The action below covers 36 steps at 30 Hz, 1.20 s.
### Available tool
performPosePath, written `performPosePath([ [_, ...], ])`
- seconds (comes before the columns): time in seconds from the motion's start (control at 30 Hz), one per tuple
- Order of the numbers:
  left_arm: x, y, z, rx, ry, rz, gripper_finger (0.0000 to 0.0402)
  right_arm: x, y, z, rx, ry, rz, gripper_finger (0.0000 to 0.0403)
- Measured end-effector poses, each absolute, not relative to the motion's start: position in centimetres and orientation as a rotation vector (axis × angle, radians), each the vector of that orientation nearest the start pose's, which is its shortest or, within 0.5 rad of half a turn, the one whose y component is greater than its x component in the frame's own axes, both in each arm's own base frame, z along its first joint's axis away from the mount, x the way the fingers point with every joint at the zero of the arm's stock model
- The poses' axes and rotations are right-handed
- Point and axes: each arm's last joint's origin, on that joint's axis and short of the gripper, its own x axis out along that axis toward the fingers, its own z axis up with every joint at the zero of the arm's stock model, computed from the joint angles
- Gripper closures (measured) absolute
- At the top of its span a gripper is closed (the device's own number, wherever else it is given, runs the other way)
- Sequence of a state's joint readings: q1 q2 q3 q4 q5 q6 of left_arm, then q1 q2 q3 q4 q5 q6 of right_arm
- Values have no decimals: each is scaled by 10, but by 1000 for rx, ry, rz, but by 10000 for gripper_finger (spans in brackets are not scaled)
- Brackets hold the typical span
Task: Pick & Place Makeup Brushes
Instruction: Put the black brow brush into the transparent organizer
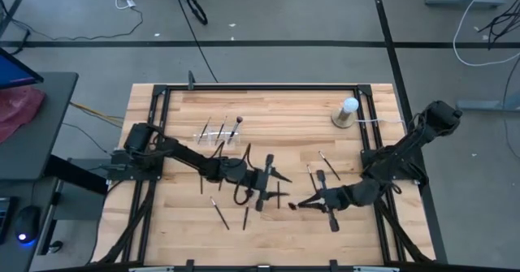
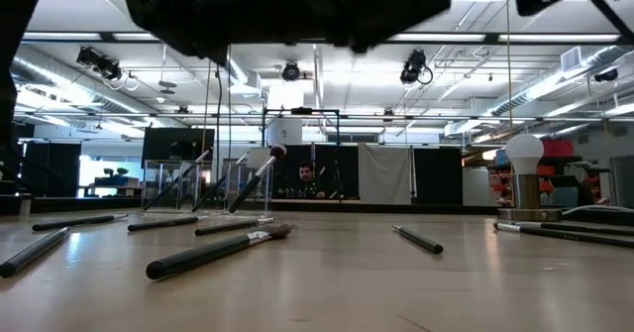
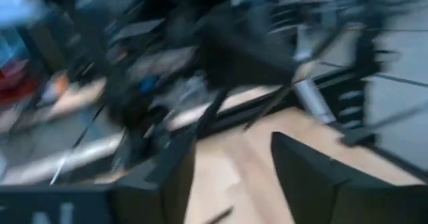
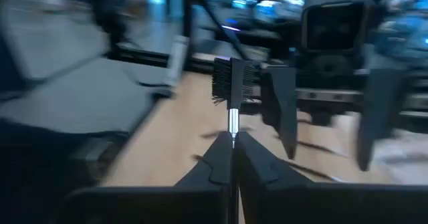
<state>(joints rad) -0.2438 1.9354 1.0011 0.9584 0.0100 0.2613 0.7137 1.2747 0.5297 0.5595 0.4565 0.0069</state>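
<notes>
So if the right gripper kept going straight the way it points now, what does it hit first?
Most likely the left gripper, which stands open just ahead of the right gripper and the brush it holds. Depth is hard to judge, so the brush tip might pass beside its fingers.

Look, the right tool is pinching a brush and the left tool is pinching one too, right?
Only half right. The right tool does pinch a brush, as the right wrist view shows. The left tool is open with nothing between its fingers, per the left wrist view.
</notes>
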Motion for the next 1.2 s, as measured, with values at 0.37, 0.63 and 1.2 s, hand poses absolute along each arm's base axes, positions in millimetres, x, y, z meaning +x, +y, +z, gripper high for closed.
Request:
performPosePath([
  [0.37,393,-132,218,423,-184,-362,142,208,153,221,-99,116,365,395],
  [0.63,400,-135,228,400,-169,-371,199,209,152,222,-95,111,358,395],
  [1.2,401,-132,229,393,-185,-417,370,211,149,222,-86,112,343,395],
])
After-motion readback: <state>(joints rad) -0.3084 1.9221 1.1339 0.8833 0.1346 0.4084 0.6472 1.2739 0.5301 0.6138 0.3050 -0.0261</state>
